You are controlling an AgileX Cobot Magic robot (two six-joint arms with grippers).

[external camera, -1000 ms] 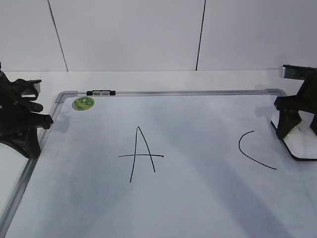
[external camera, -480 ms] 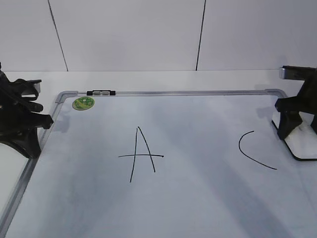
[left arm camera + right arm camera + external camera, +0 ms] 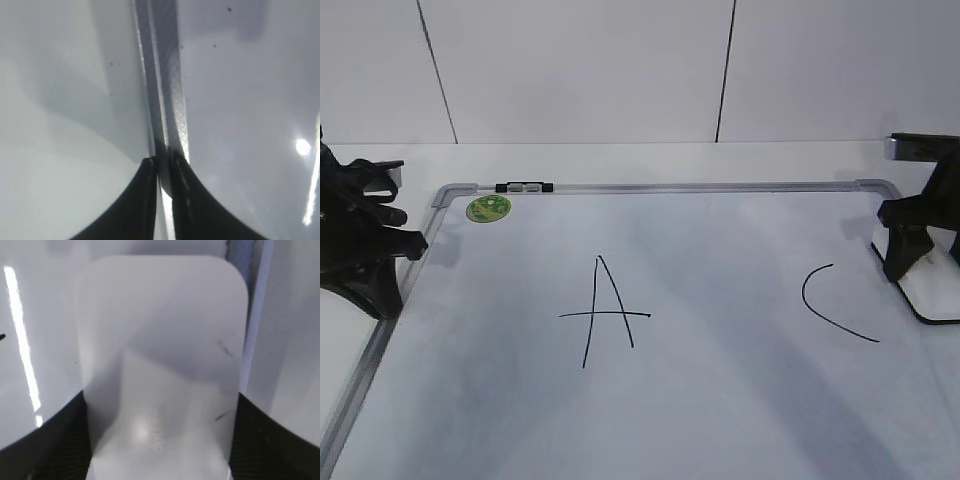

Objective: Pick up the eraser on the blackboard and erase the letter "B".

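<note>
The blackboard (image 3: 720, 400) lies flat, white with a grey frame. No letter "B" shows on it; only a black "A" (image 3: 605, 310) and a "C" (image 3: 825, 300) do. The white eraser (image 3: 932, 295) with its black base rests at the board's right edge. My right gripper (image 3: 923, 262) is shut on it. In the right wrist view the eraser (image 3: 165, 315) fills the space between the fingers of the right gripper (image 3: 161, 397). My left gripper (image 3: 415, 243) is shut and empty over the board's left frame, as the left wrist view (image 3: 164, 160) shows.
A round green sticker (image 3: 488, 208) and a small black-and-clear clip (image 3: 524, 187) sit at the board's far left corner. The grey frame rail (image 3: 165, 75) runs straight ahead of the left fingers. A white wall stands behind the table.
My right gripper and the eraser have shifted slightly to the right, towards the board's right edge. The left arm has not moved.
</note>
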